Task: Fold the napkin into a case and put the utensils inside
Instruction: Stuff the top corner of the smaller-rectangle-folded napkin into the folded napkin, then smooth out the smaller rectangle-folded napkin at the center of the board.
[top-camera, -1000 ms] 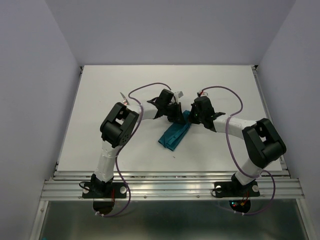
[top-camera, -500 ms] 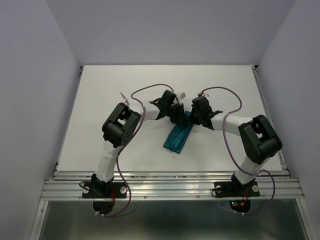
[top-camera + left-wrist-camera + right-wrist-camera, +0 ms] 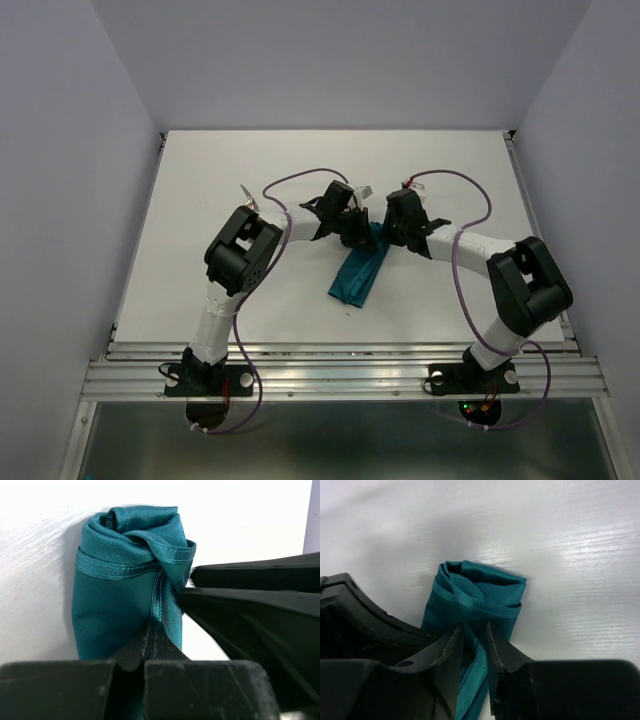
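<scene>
I am watching the middle of the table, where the napkin is lying as a narrow folded strip. Left gripper is clamping its far-end hem, anchoring the fold, I judge. Right gripper is straddling the same hem, jaws narrowly apart.

surface: white tabletop | lying on it: teal-green napkin, folded into a narrow long bundle | place: about mid-tabletop, slanting from centre toward near edge | far end: bunched, rolled
</scene>
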You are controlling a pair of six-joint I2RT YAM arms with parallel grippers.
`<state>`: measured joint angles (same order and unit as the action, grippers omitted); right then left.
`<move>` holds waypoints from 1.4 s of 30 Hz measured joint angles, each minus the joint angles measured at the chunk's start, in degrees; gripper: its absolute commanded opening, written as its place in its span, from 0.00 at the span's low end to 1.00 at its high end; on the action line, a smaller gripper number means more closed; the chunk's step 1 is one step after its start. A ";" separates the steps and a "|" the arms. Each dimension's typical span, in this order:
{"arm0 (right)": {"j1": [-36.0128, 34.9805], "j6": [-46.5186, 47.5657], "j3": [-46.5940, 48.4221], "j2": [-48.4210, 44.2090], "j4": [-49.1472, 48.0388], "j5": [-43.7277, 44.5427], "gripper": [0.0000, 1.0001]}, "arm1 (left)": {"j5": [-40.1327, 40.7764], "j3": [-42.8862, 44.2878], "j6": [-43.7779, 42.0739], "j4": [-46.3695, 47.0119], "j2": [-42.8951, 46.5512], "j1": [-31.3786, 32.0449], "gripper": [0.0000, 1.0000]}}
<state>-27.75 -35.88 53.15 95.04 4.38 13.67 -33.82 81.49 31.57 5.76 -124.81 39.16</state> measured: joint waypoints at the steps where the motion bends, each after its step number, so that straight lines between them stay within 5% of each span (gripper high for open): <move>1: 0.00 0.04 0.00 -0.83 0.02 0.13 0.35 | 0.00 0.00 0.00 0.00 0.00 0.02 0.00; 9: 0.68 -0.22 -1.27 -6.45 -0.24 0.72 0.39 | 0.04 0.00 0.04 0.00 0.00 0.02 0.00; 15: 3.17 -2.16 -7.89 -11.74 0.00 -1.29 0.50 | 0.28 0.33 0.07 -0.26 0.00 0.02 0.00; 27: 3.37 -11.85 -24.76 -18.27 -7.30 -16.13 0.50 | 1.03 3.08 0.07 -0.98 -1.18 0.02 0.00; 42: 2.54 -16.87 -27.87 -14.82 -17.92 -23.78 0.35 | 0.39 6.93 0.39 -1.73 -4.20 0.02 0.00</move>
<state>-25.21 -52.75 25.28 80.23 -13.54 -10.11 -33.43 88.42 31.97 4.03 -129.01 39.18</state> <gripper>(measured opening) 0.402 0.017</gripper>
